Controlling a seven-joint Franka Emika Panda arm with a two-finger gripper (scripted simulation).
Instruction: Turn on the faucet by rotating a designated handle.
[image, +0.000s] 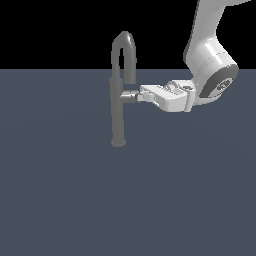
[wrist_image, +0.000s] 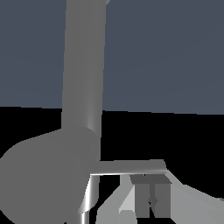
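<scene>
White arm comes down from top at exterior view's right, bends, wrist lies flat, pointing left. Gripper at handle, fingertips near its outer end. Fingers sit just above thin lever; cannot tell if spread or closed. Faucet stands upright on dark grey floor, left of gripper. Grey column, small round base, arched spout curling down toward gripper side.

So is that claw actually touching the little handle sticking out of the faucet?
Cannot tell. In the exterior view the claw meets the handle with no visible gap, but the wrist view shows its fingertips beside the lever without clear contact.
</scene>
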